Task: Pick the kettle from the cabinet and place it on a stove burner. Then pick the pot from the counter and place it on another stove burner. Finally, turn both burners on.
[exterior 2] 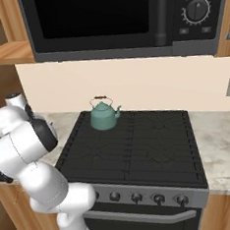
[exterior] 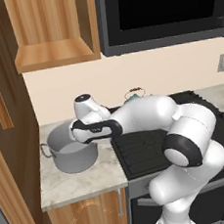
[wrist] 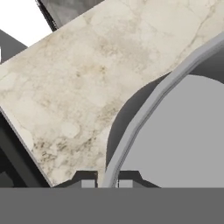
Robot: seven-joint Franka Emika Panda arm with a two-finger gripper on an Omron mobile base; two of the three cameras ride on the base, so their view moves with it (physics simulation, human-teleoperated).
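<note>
The grey pot (exterior: 72, 155) stands on the marble counter (exterior: 77, 179) just left of the stove. My gripper (exterior: 84, 141) reaches down onto its right rim. In the hand view the gripper (wrist: 107, 183) has one dark fingertip on each side of the pot's rim (wrist: 144, 113), shut on it, with the pot's grey inside (wrist: 183, 131) to the right. The teal kettle (exterior 2: 103, 115) sits upright on the rear left burner of the black stove (exterior 2: 139, 144); its top also peeks over my arm as the kettle (exterior: 132, 96).
The wood cabinet (exterior: 50, 27) hangs open above the pot. A black microwave (exterior 2: 113, 18) hangs over the stove. A row of knobs (exterior 2: 136, 197) lines the stove front. More counter (exterior 2: 218, 147) lies right of the stove.
</note>
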